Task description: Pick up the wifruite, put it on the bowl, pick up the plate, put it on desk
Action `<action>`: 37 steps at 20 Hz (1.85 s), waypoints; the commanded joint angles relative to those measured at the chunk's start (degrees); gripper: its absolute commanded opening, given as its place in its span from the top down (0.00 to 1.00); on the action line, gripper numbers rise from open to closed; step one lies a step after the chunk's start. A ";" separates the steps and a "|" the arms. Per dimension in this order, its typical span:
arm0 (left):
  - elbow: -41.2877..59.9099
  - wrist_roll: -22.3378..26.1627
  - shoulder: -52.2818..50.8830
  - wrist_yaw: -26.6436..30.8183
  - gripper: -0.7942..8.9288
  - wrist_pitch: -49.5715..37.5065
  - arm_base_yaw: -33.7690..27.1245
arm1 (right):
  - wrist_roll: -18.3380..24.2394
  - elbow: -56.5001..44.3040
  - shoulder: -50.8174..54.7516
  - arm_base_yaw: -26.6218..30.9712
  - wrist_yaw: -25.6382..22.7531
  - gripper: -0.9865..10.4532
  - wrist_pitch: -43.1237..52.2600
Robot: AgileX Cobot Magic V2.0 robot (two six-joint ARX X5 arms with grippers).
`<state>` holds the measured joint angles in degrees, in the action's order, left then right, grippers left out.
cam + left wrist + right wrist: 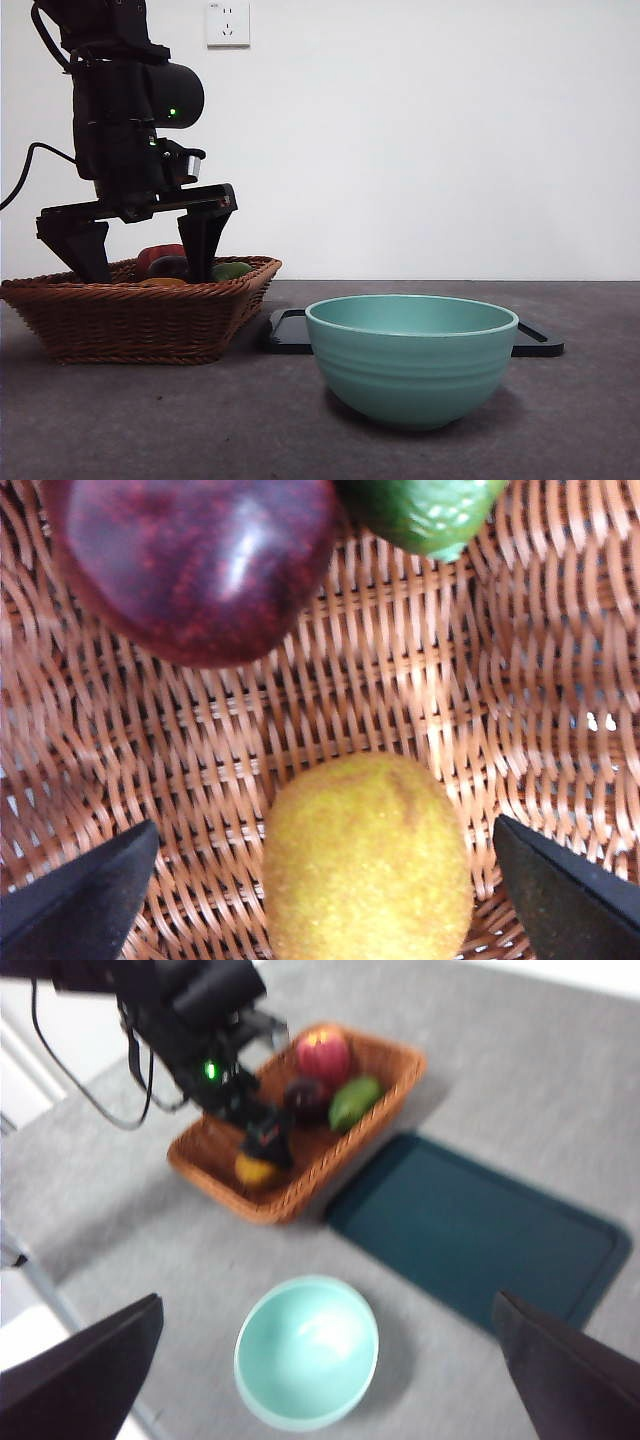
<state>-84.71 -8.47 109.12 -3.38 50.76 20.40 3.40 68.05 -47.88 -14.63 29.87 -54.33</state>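
The wifruite (pixel 365 865), a small yellow-orange rounded fruit, lies on the floor of a wicker basket (pixel 400 680). My left gripper (pixel 325 825) is open, with one jaw on each side of the fruit and a gap on both sides. In the front view the left gripper (pixel 145 270) reaches down into the basket (pixel 130 320), and only an orange sliver of the wifruite (pixel 160 282) shows. The teal bowl (pixel 412 355) stands empty on the desk (pixel 200 420). Behind it lies the flat dark plate (pixel 540 340). My right gripper (pixel 328 1300) hangs open, high above the bowl (pixel 305 1352).
A dark purple fruit (pixel 190 560) and a green fruit (pixel 425 510) lie in the basket beyond the wifruite. A red apple (pixel 323 1055) sits at the basket's far end. The basket stands close beside the plate (pixel 470 1235). A wall with a socket (pixel 228 22) closes the back.
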 commanded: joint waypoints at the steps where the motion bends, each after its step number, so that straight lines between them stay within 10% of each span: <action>1: -1.51 -0.22 1.49 0.00 0.28 -0.11 0.33 | -0.02 0.96 1.09 -0.28 -0.61 0.38 -2.56; 14: -1.51 -0.44 3.10 0.00 0.30 0.13 0.96 | 0.02 0.96 11.43 -0.28 -7.87 0.38 -9.14; 21: -1.51 -0.39 3.32 0.00 0.70 2.01 1.01 | 0.00 0.96 12.07 -0.28 -7.85 0.38 -9.40; 37: -12.22 0.35 -3.34 -1.33 0.70 17.33 9.29 | 0.09 0.96 12.07 -0.28 -7.85 0.38 -11.54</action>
<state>-95.53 -8.27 105.54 -4.43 68.12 29.23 3.40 68.05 -35.59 -14.63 22.22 -66.08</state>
